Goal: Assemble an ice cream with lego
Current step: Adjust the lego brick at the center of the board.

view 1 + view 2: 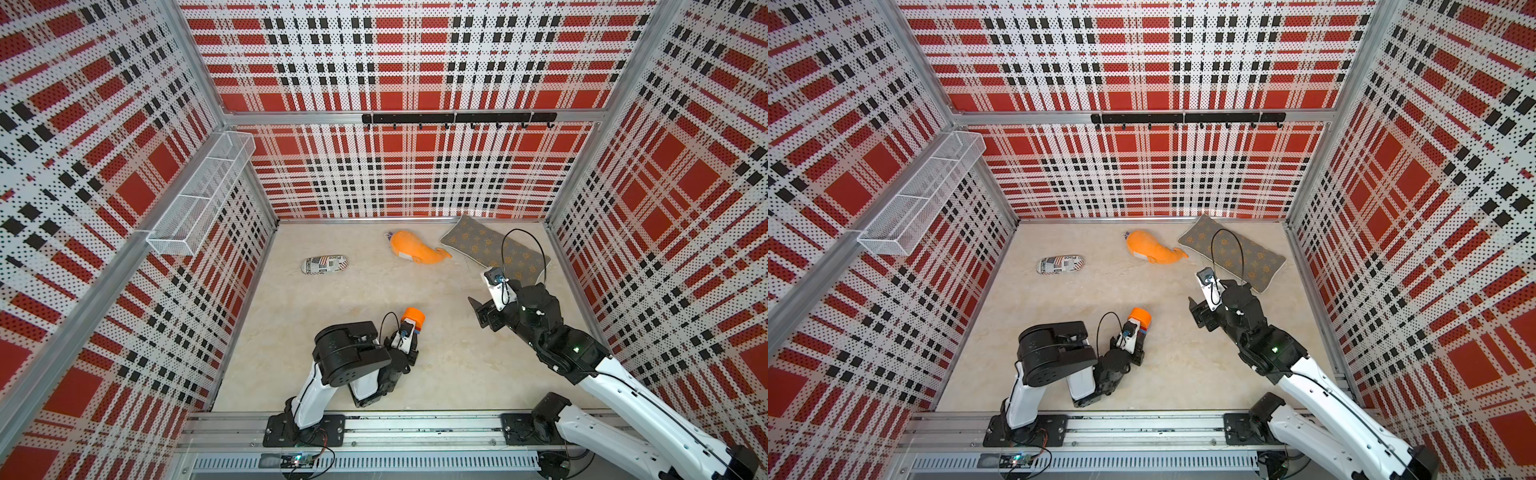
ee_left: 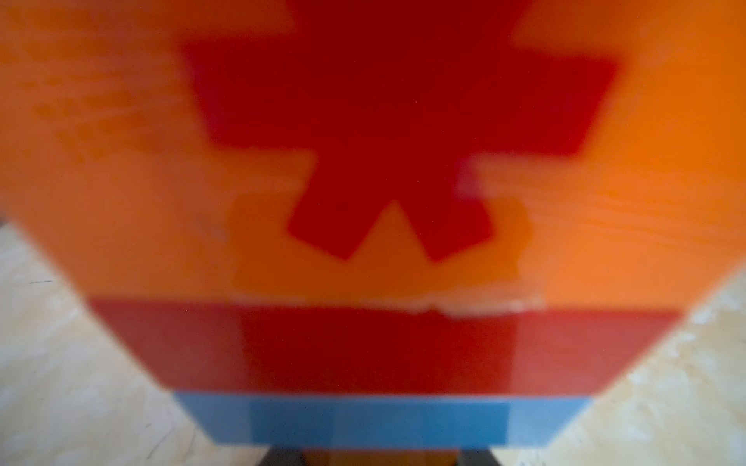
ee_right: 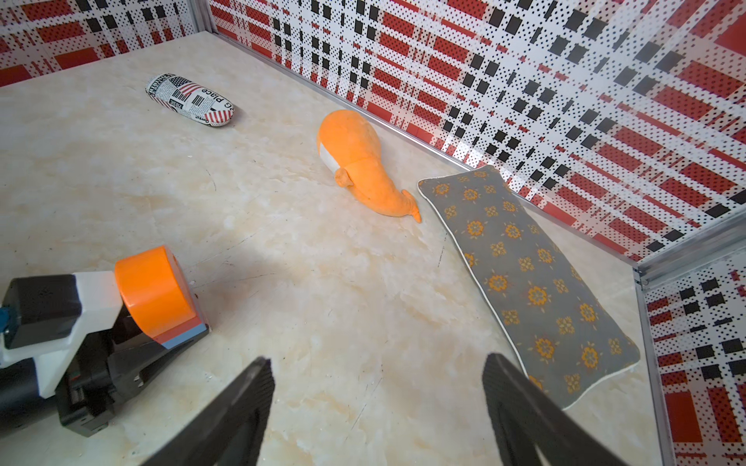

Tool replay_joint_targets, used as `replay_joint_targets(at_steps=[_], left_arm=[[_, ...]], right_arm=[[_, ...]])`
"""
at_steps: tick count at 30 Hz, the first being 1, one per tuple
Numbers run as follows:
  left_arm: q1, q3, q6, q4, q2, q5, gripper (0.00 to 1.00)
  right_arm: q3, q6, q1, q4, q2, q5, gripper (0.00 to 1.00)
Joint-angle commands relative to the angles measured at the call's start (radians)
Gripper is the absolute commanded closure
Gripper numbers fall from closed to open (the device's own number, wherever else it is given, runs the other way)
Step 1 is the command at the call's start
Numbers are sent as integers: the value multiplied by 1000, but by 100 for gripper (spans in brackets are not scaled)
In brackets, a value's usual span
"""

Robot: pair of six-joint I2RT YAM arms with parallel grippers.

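The ice cream (image 1: 414,319), orange top with a red asterisk over red and blue layers, sits low over the marble table (image 1: 324,332) toward its front middle. The left gripper (image 3: 173,347) is clamped on its stem. The right gripper (image 3: 375,387) hangs nearby, fingers spread and empty. Farther back lie a plush whale (image 1: 415,249), a patterned cushion (image 1: 478,243) and a newsprint pouch (image 1: 324,264).

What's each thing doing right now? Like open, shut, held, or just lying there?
ice cream: all stacked together, held at its narrow end.
left gripper: shut on the ice cream.
right gripper: open, holding nothing.
plush whale: lying on its side, untouched.
printed case: closed, lying flat.
cushion: lying flat.
wire basket: hanging up, looks empty.
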Motion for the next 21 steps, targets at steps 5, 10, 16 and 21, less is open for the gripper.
replay_joint_targets(at_steps=[5,10,16,21], left_arm=[[-60,96,-137,-537,-272,-52,69],[-95,260,-338,-1043,-423,-39,71],[-117,540,-604,-1617,-475,28,70],[-66,679,-733,-1881,-476,240,69]], right_arm=[[7,11,-11,-40,-37,89,14],[11,194,-47,-78,-42,162,10],[47,217,-248,-97,9,11,10],[73,222,-402,-108,90,-130,11]])
